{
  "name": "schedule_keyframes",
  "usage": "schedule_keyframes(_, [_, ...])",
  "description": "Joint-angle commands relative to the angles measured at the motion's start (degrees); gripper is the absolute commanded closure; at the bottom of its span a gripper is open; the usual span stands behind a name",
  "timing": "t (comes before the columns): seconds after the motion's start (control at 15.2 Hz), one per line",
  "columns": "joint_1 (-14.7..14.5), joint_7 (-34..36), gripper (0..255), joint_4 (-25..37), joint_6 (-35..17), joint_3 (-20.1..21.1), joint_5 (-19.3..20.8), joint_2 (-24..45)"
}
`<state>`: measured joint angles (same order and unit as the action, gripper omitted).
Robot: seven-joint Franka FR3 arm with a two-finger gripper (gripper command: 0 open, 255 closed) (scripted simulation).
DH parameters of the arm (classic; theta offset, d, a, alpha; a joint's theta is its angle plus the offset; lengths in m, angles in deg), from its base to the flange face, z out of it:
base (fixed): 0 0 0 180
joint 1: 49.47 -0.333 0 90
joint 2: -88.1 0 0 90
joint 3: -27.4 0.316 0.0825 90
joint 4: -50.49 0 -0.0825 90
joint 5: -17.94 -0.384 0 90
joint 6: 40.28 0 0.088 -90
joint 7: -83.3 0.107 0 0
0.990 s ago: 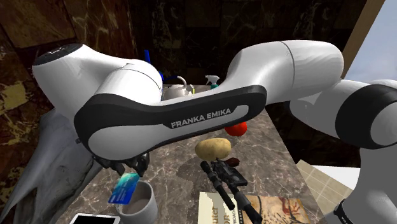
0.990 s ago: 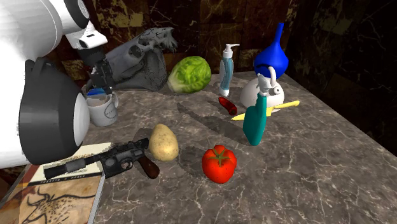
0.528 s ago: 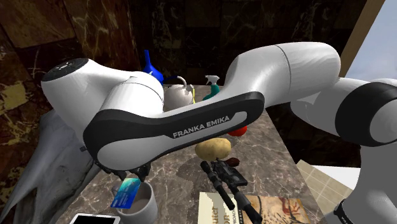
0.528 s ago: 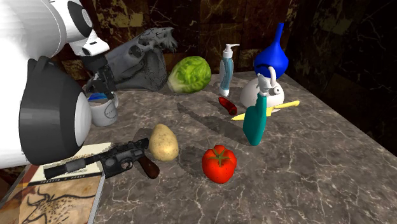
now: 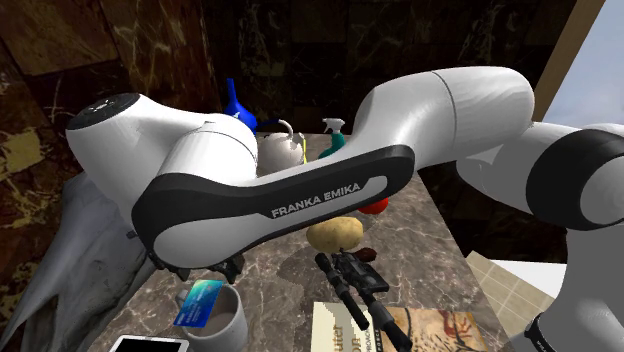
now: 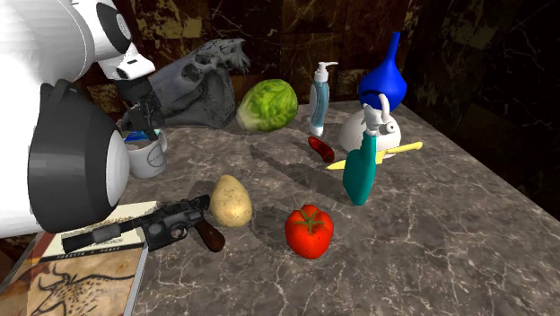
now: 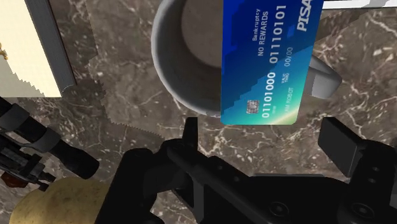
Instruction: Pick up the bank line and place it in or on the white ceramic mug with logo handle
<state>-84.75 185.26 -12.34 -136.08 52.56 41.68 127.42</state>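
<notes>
Blue bank card [image 7: 267, 60] is resting tilted across the mouth of the pale mug [image 7: 167, 70].
Gripper [image 7: 264, 140] is hanging just above it, fingers standing apart and touching nothing, while the white arm [image 5: 300, 190] is stooping low with the hand pointing down. The card seems to be leaning on the rim, so a brushing finger could be knocking it onto the marble counter [image 5: 420, 250].

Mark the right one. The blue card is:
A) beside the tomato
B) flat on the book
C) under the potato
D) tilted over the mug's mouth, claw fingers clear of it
D: the blue card leans across the mouth of the mug, and the fingers of the claw stand apart on either side of it without touching it.
</notes>
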Motion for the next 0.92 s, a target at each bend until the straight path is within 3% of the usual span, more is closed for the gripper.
schedule_keyframes(0.0, [0.0,0.0,0,0.0,0.0,0.0,0.0,0.0])
schedule_keyframes(0.07, [0.0,0.0,0,0.0,0.0,0.0,0.0,0.0])
schedule_keyframes(0.33, [-3.1,-1.4,0,11.3,8.6,-0.3,0.3,2.2])
schedule_keyframes(0.86, [-3.1,-1.4,0,11.3,8.6,-0.3,0.3,2.2])
